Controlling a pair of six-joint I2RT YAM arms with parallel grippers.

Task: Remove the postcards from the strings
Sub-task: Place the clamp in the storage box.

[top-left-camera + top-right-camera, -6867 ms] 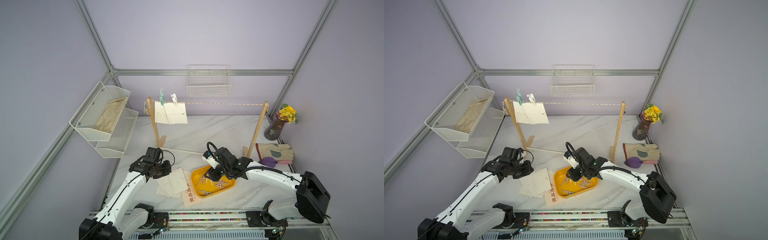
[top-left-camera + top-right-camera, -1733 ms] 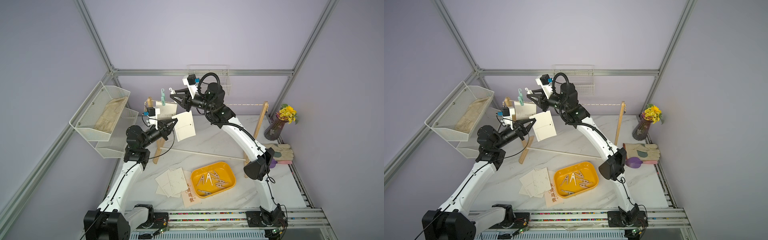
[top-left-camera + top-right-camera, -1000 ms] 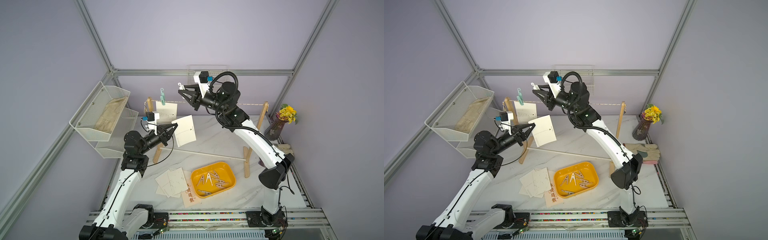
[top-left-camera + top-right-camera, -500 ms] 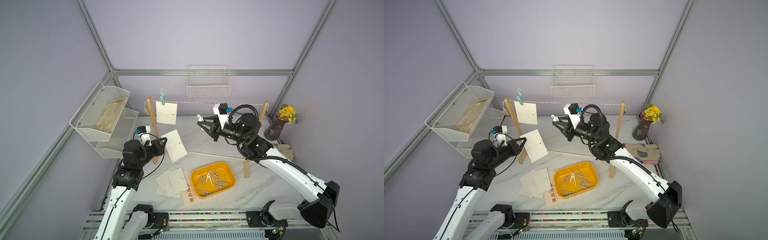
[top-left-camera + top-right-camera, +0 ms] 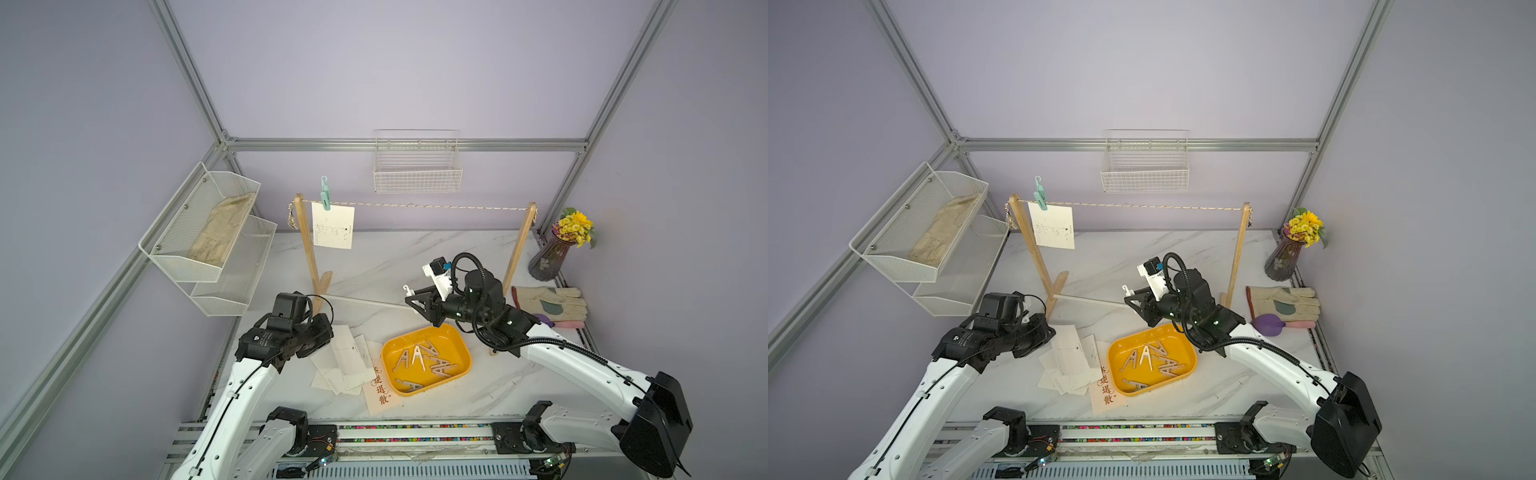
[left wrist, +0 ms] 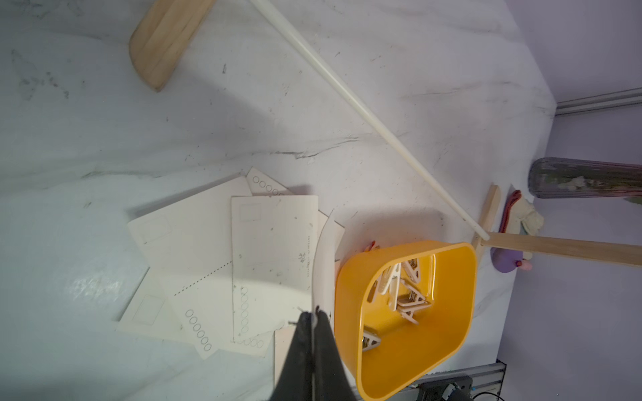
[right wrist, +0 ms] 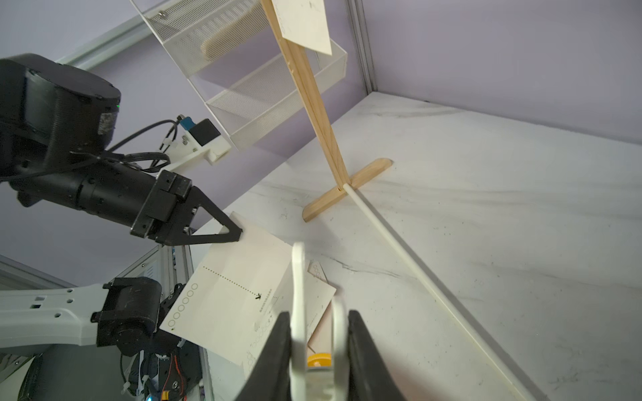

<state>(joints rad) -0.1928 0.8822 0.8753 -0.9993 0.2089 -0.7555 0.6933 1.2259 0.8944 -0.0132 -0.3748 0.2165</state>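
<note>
Left hand: the left hand (image 6: 313, 317) is clenched on the held postcard (image 7: 225, 295), which has come down from the string to the pile of postcards (image 5: 345, 365) at the near left of the counter (image 5: 457, 257). Whether it touches the pile yet is hard to tell.
Right hand: the right hand (image 7: 318, 314) has also dropped from the string and grips a white clothespin (image 7: 298, 277) near the far side of the yellow tray (image 5: 455, 345).
String: the string (image 5: 436, 206) now carries one last postcard (image 5: 333, 226), under a teal clothespin (image 5: 324, 195) at its far-left end.
Meaning: let go of card and pin, and only one card remains to free.
</note>
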